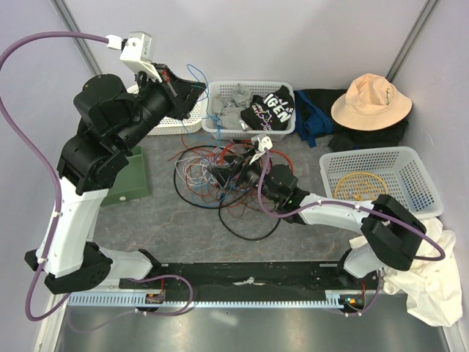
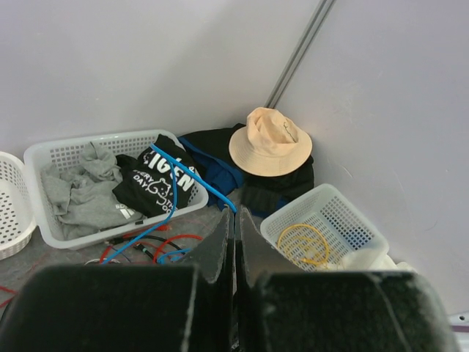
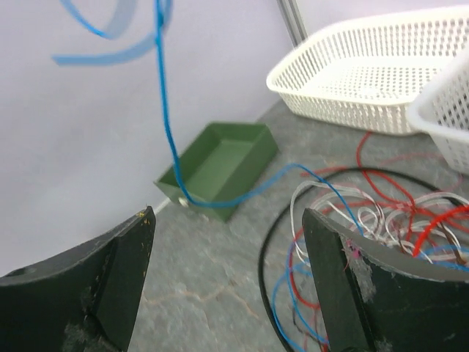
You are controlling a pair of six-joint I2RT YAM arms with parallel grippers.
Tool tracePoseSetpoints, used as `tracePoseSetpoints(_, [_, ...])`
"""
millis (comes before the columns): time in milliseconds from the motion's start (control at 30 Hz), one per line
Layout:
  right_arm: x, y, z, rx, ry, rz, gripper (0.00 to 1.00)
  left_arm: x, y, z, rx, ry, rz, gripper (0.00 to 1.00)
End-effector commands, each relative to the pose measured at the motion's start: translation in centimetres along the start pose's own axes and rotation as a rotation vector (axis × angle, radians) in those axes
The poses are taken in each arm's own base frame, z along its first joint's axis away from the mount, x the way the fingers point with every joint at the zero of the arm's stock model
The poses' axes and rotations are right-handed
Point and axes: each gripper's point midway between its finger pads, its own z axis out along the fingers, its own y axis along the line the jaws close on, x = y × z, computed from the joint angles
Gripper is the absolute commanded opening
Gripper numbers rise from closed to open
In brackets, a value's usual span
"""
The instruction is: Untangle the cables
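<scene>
The cables lie in a loose tangle of red, white, blue and black strands on the table's middle. My left gripper is raised at the back left and is shut on a blue cable that runs down to the tangle. In the left wrist view the blue cable leaves the closed fingertips. My right gripper is open at the tangle's right side, well above the table. In the right wrist view its gripper holds nothing. There the blue cable hangs slack and the tangle lies beside the right finger. A yellow cable lies coiled in the right basket.
A white basket of clothes stands behind the tangle, with another white basket to its left. A green box sits at the left. The right basket, a tan hat on dark clothes, and a white cloth fill the right side.
</scene>
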Motion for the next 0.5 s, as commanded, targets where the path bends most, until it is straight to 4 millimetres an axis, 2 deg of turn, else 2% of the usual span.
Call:
tracePoseSetpoints(0, [-6.4,4.1,0.8,-0.104,-0.243,0.001,0.89,-0.5,-0.2,-1.2,0.015,-0.011,0.016,0.02])
tracePoseSetpoints(100, [-7.3,4.7,1.5,-0.104,-0.272,-0.002,0.88,-0.4,-0.2,-1.5,0.017,-0.009,0.015,0.02])
tracePoseSetpoints(133, [-6.8,4.3,2.0,-0.088,-0.258,-0.001,0.86,-0.6,-0.3,-1.7,0.02,-0.012,0.011,0.02])
tracePoseSetpoints(200, [-7.3,4.4,2.9,-0.083,-0.272,0.001,0.81,-0.5,-0.3,-1.9,0.021,-0.012,0.011,0.02])
tracePoseSetpoints(300, [-5.9,3.7,3.7,-0.065,-0.245,0.007,0.39,-0.5,0.0,-2.0,0.009,-0.015,0.018,0.02])
tracePoseSetpoints(333, [-5.8,3.4,3.6,-0.05,-0.241,0.016,0.15,-0.5,0.1,-2.1,0.003,-0.015,0.022,0.02])
tracePoseSetpoints(367, [-5.6,3.1,3.3,-0.035,-0.236,0.02,0.05,-0.4,0.5,-2.1,-0.016,-0.017,0.033,0.02])
tracePoseSetpoints(400, [-4.9,2.5,2.8,-0.011,-0.216,0.018,0.0,-0.5,0.8,-2.1,-0.028,-0.021,0.042,0.02])
tracePoseSetpoints(467, [-4.6,1.3,1.5,0.061,-0.177,0.015,0.0,-1.1,1.5,-2.2,-0.07,-0.044,0.067,0.02])
